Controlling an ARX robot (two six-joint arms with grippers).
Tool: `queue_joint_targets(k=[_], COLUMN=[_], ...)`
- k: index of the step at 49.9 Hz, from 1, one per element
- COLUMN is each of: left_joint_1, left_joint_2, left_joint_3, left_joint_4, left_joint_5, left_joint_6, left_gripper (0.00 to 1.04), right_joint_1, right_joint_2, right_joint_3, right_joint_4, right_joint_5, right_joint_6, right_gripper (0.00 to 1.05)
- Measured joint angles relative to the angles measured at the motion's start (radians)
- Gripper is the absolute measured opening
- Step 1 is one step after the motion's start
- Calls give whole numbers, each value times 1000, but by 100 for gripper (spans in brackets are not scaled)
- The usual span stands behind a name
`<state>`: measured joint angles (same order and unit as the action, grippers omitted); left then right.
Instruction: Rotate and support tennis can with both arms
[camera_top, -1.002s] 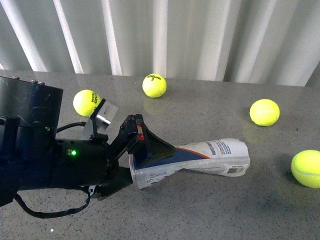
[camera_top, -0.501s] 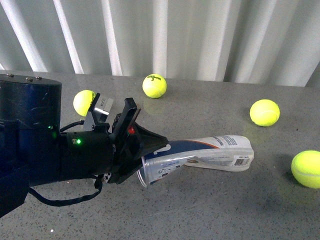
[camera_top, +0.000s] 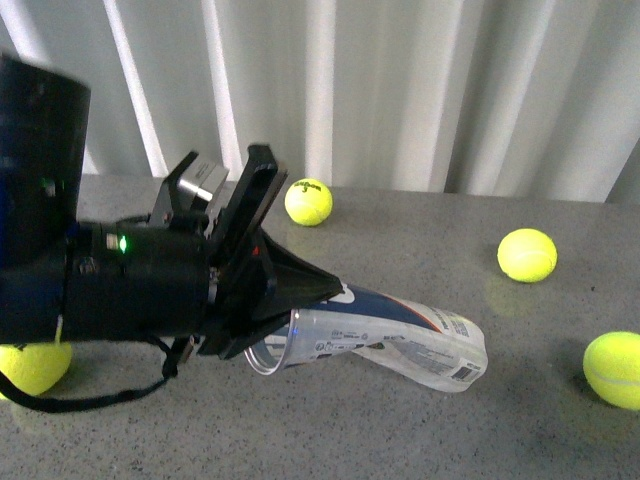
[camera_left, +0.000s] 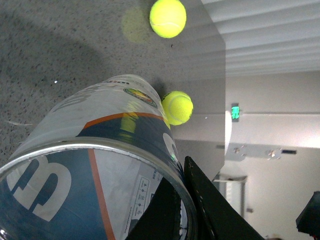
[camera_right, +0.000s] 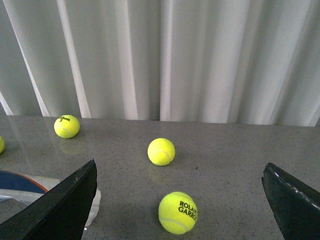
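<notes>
The grey table (camera_top: 400, 440) spreads under the tennis can (camera_top: 400, 335). The bulky black left arm (camera_top: 130, 290) reaches the can's open, silver-rimmed end. There the left gripper (camera_top: 300, 305) is clamped on the rim, 1 jaw inside the can and 1 outside. The right gripper (camera_right: 180, 167) has its jaws spread wide and holds nothing; the can's closed end shows beside 1 jaw. The can slants, closed end down on the table. 5 yellow tennis balls (camera_top: 527, 254) lie scattered, all apart from the can.
</notes>
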<state>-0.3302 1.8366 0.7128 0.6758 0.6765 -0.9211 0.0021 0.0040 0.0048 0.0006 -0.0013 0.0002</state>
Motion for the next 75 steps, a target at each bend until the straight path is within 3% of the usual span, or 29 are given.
queue_joint_targets(k=[9, 21, 27, 37, 60, 75], left_joint_1=[-7, -109, -169, -216, -204, -192], left_joint_2=[-170, -26, 124, 219, 291, 288], left_joint_3=[308, 927, 1142, 1186, 1188, 1184], left_joint_4=[-599, -1411, -1666, -1720, -1669, -1641], left_joint_5=[-83, -394, -530, -559, -543, -490], left_joint_6=[339, 960, 1264, 1408, 1437, 1416], left_gripper=[4, 4, 4, 4, 4, 49], right_joint_1=[0, 0, 0, 0, 0, 0], right_joint_2=[0, 0, 0, 0, 0, 0], right_joint_3=[0, 0, 0, 0, 0, 0], right_joint_4=[0, 0, 0, 0, 0, 0], right_joint_5=[0, 0, 0, 0, 0, 0], right_joint_6=[0, 0, 0, 0, 0, 0], right_gripper=[98, 98, 98, 98, 98, 98])
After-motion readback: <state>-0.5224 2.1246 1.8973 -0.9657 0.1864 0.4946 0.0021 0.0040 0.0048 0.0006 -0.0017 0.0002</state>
